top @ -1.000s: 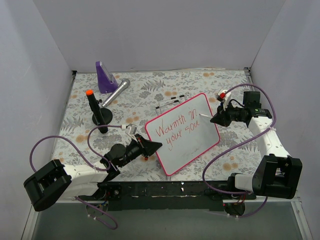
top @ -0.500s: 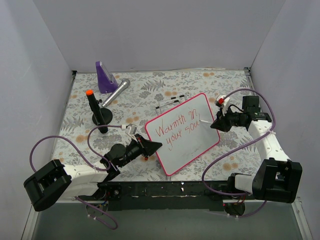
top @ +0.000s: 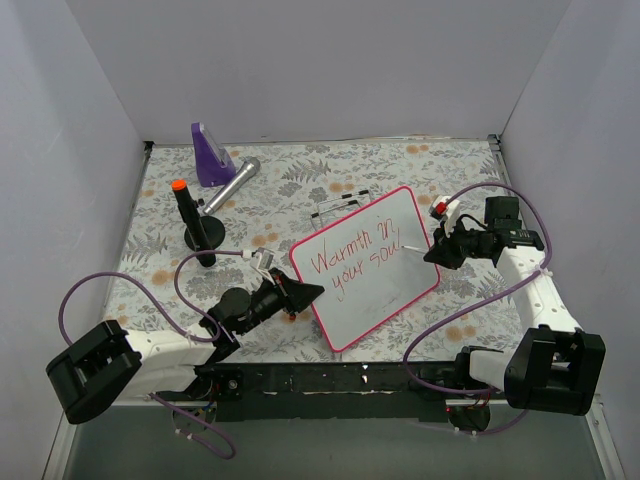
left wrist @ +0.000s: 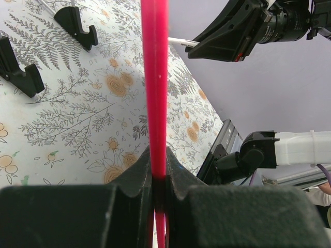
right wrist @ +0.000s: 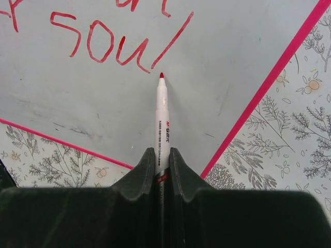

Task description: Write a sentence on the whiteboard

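On the bench, between both arms: left claw pinching whiteboard by its pink frame, right claw clamped on marker, tip just below sentence. Seemingly last stroke; next, lifting clear without smearing.

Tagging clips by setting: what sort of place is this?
Probably a lab recording booth: plain white walls enclose a table with a floral cover, a left arm and right arm are bolted at its near edge, and a whiteboard lies between them.
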